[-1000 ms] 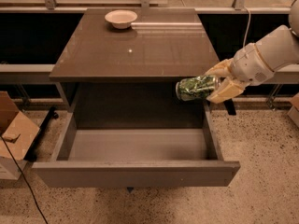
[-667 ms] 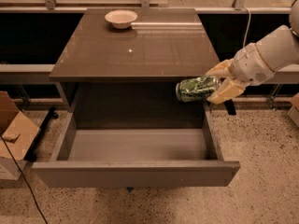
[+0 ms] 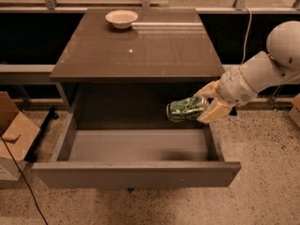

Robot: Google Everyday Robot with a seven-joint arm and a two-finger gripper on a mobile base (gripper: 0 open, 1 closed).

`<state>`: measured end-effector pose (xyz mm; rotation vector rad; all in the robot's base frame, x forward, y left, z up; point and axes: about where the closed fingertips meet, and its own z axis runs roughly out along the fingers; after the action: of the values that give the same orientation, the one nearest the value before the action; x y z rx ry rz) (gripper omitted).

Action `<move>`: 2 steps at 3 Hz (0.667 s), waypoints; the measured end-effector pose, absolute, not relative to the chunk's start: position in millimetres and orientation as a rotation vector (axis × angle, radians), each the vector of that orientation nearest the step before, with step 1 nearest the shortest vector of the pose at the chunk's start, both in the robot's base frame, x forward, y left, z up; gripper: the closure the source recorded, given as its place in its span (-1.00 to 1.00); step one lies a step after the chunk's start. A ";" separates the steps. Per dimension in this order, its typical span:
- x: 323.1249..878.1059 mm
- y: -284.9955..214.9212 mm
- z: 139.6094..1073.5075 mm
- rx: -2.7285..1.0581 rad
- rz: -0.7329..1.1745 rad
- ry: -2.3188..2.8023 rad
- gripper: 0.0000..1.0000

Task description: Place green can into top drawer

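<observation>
On your far left a cardboard box (image 3: 14,135) sits on the floor and plays no part here. Next comes the top drawer (image 3: 136,172). It is pulled fully out from under the counter (image 3: 140,55), and its floor looks bare, so the opening step needs nothing more from you. A pale bowl (image 3: 121,18) rests at the back of the counter, well apart from the work.

Further right, the green can (image 3: 186,108) lies on its side in the air, above the drawer's right rear corner and just below the counter's edge. It is not yet inside. The claw (image 3: 202,104) is clamped on the can's right end, one finger above and one below, with the arm reaching in from the right.

By my reckoning you are past the carry. What is left is to lower the can into the drawer, release it, and pull clear.
</observation>
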<state>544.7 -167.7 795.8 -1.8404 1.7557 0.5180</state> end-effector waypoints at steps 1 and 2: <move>537.3 -149.9 757.8 -1.846 0.607 1.753 1.00; 539.2 -129.6 724.2 -1.838 0.678 1.743 1.00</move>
<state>539.2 -129.6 724.2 -1.8377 1.7429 0.6781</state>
